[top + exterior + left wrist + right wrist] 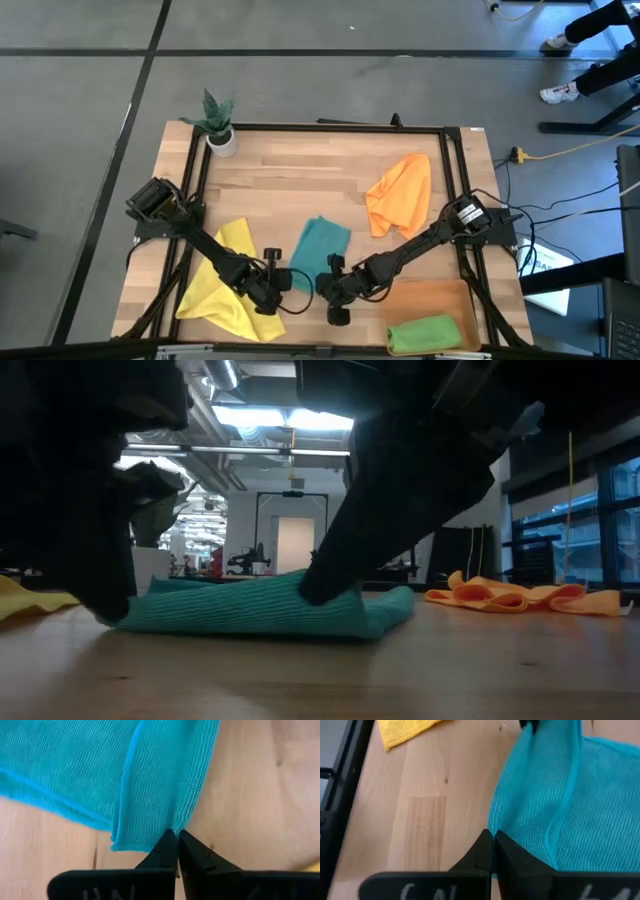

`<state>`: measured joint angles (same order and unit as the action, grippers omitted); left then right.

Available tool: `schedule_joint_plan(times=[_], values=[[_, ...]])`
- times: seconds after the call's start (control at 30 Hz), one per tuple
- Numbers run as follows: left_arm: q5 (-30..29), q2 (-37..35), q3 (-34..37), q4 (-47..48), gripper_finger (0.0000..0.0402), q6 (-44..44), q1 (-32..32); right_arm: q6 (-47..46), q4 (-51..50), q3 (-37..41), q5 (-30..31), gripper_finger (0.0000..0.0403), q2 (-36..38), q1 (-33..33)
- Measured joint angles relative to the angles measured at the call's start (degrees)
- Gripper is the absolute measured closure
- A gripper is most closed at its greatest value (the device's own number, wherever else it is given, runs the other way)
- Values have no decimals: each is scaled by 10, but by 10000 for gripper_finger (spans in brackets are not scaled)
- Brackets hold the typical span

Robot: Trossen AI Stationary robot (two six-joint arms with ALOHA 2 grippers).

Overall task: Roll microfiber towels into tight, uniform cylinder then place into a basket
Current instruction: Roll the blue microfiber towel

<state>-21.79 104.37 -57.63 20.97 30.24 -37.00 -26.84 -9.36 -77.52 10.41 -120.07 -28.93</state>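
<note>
Towels — teal towel (322,245) mid-tabletop (300,170) | left hand (285,279) pinched closed on its near corner | right hand (328,283) pinched closed on its other near corner | yellow towel (225,280) left of teal | orange towel (400,192) beyond-right | basket (440,297) right of teal — green towel (424,333) inside.

I can read no text, label, brand, number or sign anywhere. The dark bar of the left gripper (178,851) carries some raised marks, and the right gripper (493,851) also, but they are cut off and I cannot make out any letter.
</note>
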Motion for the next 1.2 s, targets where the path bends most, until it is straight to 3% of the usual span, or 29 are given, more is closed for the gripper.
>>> schedule_joint_plan(times=[0.27,0.43,0.7,1.03,1.2], values=[[76,0,-45,9,401,-36,38,-46,-32,0,-24,395,0,-1],[78,0,-53,13,401,-37,61,-63,-55,0,-21,395,19,-1],[75,0,-53,10,401,-35,66,-119,-108,0,61,393,50,-20],[-1,0,-53,9,401,-38,68,-155,-142,0,80,392,50,-22],[32,0,-53,8,401,-34,76,-197,-177,0,110,392,51,-22]])
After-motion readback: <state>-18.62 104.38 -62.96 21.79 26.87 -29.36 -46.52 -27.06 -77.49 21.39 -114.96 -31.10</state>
